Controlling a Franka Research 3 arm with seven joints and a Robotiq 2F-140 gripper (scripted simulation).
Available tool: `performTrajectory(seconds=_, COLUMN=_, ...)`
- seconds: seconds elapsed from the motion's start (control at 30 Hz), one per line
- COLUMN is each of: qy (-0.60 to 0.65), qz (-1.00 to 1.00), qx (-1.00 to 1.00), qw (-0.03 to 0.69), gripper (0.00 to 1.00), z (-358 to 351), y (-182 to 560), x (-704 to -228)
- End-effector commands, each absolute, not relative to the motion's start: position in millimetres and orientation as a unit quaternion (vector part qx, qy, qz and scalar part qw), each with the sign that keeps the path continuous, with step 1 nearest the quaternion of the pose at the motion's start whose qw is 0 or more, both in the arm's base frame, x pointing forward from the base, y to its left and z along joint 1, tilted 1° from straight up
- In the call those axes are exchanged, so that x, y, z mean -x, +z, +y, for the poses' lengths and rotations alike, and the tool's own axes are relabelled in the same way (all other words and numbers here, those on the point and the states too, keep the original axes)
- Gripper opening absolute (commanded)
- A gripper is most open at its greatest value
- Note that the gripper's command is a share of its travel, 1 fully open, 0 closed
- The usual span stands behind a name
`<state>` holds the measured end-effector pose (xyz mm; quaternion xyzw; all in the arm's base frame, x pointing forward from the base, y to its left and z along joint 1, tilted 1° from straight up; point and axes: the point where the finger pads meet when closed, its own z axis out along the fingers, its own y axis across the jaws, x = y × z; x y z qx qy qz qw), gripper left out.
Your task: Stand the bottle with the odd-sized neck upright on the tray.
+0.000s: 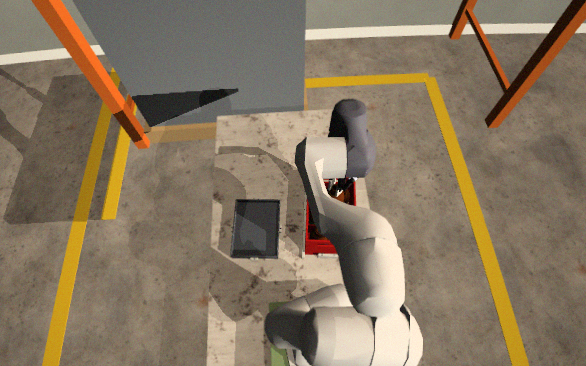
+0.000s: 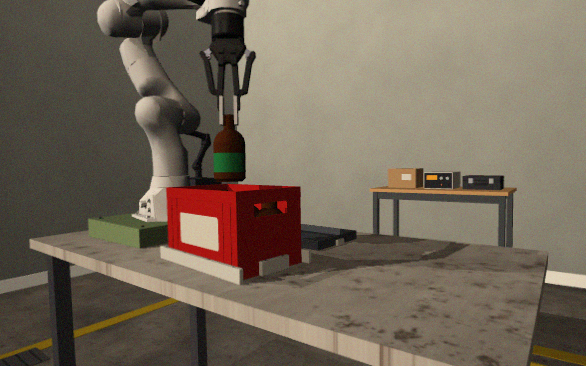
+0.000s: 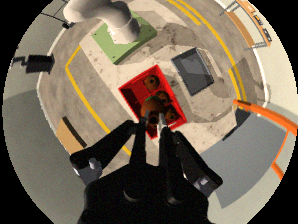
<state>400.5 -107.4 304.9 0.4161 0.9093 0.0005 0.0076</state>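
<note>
Fingers clamped on its neck, the gripper point(image 2: 228, 116) lifts the bottle point(image 2: 229, 155) above the crate point(image 2: 268, 220); next comes carrying it toward the tray point(image 1: 255, 228), centre-left from above.

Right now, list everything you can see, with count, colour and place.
Bottle: one, brown with green band, upright, held by its neck above the crate.
Crate: one, red, on a pale base on the worktable.
Other bottles: brown, inside the crate; count not clear.
Tray: one, dark grey, on the worktable beside the crate.
Worktable: one, pale, stained.
Side table: one, wood-topped, by the wall, carrying three boxes.
Base block: one, green, under the arm.
Tool: one, black, shut on the bottle's neck.
</note>
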Motion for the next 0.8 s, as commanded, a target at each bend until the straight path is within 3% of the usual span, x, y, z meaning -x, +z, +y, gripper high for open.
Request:
performTrajectory(seconds=0.0, qy=0.003, qz=0.906, qx=-0.424, qw=0.009, gripper=0.10, z=-101, y=307, x=-401)
performTrajectory(seconds=0.77, qy=0.003, qz=0.906, qx=-0.424, qw=0.009, gripper=0.10, z=-58, y=307, x=-400)
